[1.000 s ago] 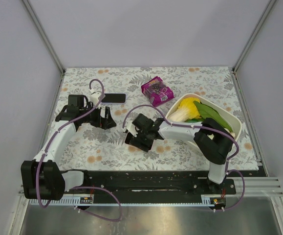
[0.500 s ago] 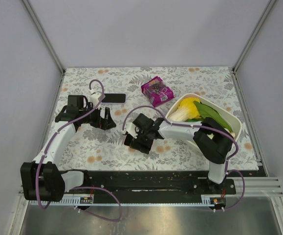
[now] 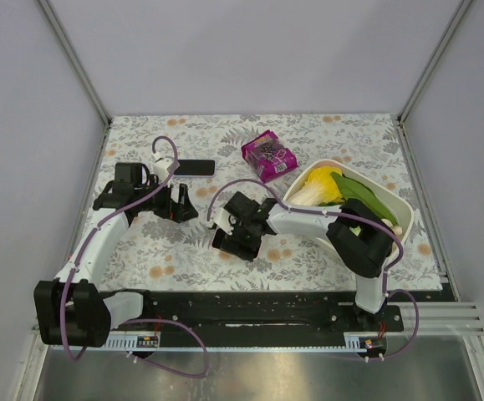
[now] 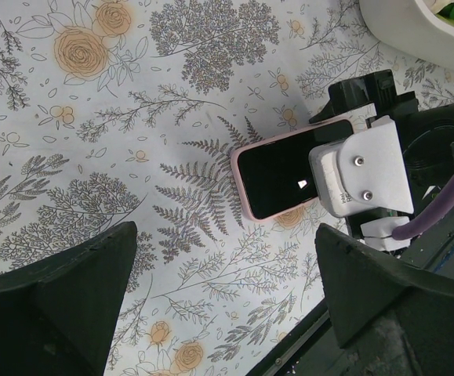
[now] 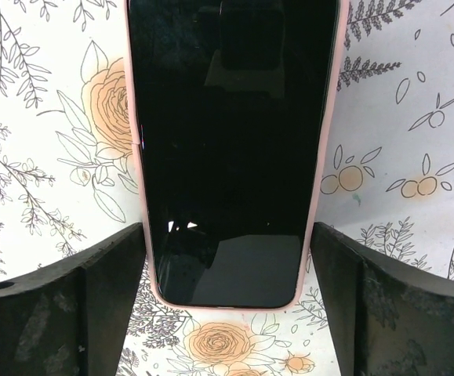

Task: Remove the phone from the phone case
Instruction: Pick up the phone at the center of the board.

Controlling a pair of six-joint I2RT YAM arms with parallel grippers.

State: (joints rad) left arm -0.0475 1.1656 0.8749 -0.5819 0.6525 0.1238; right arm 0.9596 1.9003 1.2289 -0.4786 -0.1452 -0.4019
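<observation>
We see the phone (image 5: pixel 230 141) lying screen-up on the floral table (image 3: pixel 350 134), near the middle of its front half, and it sits inside its pink phone case (image 4: pixel 237 184), whose rim shows all round the dark glass. The right gripper (image 5: pixel 228 266) hangs directly over it with the jaws spread wide, one finger on each side of the case's lower end. They stand against the pink rim; the phone in its case is clamped between them. The left gripper (image 4: pixel 225 258) hovers to the left of the phone, over bare cloth, with its jaws as wide apart as we see them and nothing between them. To the right of the phone stands a white tub (image 3: pixel 402 209) holding a yellow-and-white leafy item (image 3: pixel 315 188) and a green leafy one (image 3: pixel 354 190) beside it; part of the right arm crosses in front of the tub, so we cannot make out the rest of its contents. A purple box (image 3: pixel 268 156) lies on the table behind the tub's left corner. A dark flat slab (image 3: pixel 196 168) lies further left, just behind the left arm's wrist.
</observation>
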